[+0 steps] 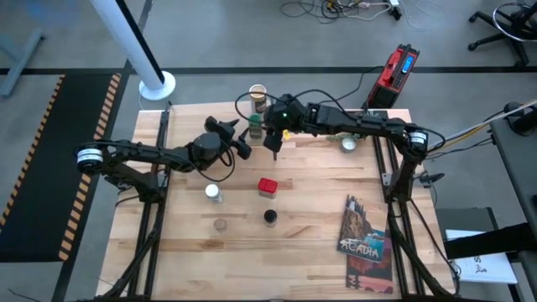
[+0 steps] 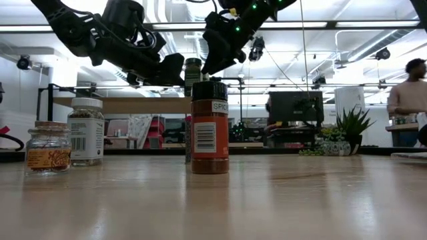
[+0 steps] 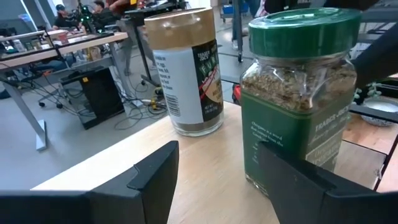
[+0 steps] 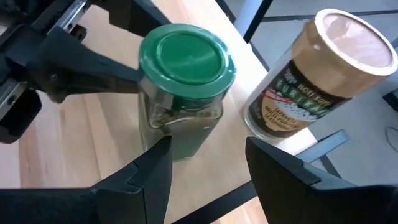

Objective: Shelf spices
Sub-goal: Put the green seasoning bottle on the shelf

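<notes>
A green-lidded jar point(image 3: 298, 93) and a tan cylindrical canister point(image 3: 186, 68) stand upright on the shelf's light wood top point(image 3: 118, 168) at the table's far edge. My left gripper point(image 3: 217, 180) is open and level at the jar's left side point(image 4: 146, 87), with one finger point(image 3: 292, 180) in front of its lower wall. My right gripper point(image 4: 208, 168) is open just above the jar point(image 4: 183, 81), slanting down. On the table stand a white-capped jar point(image 1: 214, 192), a red tin point(image 1: 267, 186) and a dark-capped brown jar point(image 1: 269, 216). My left gripper has one finger point(image 3: 292, 180) right at the green-lidded jar's lower side wall point(image 3: 273, 137); whether it touches the jar I cannot tell. The jar stands upright on its base on the shelf.
A small clear jar point(image 1: 220, 224) stands at the near left of the table. A plant in a white pot point(image 1: 348, 143) is at the far right. The "Acadia" book point(image 1: 365, 243) lies at the near right. A person point(image 2: 407, 93) shows in the room behind.
</notes>
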You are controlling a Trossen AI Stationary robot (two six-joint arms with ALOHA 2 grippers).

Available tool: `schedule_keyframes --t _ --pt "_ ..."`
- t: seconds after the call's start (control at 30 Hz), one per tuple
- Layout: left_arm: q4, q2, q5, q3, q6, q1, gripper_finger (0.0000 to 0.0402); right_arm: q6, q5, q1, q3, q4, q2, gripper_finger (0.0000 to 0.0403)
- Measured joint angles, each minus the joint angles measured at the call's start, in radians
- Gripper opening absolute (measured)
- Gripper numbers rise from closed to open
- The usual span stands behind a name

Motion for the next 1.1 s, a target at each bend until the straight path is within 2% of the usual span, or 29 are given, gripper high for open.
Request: schedule_keyframes --t 0.47,0.6,0.7,0.87,1.1 --pt "0.006 0.000 -0.016 0.000 0.016 0.003 0.0207 -0.020 0.015 0.057 0.000 -0.029 -0.015 0.0181" --pt "0.006 0.000 -0.015 0.000 0.016 0.014 0.0207 -0.020 0.097 0.071 0.000 -0.059 -0.029 0.0181" --pt "0.018 0.000 -0.014 0.000 0.016 0.031 0.0207 -0.014 0.116 0.075 0.000 -0.078 -0.044 0.0181" --pt "0.053 0.000 0.099 0.001 -0.013 0.054 0.0207 0.000 0.114 0.084 0.001 -0.078 -0.059 0.0181" --pt "0.049 0.000 0.142 0.009 -0.018 0.054 0.0207 0.000 0.115 0.097 0.001 -0.105 -0.067 0.0181"
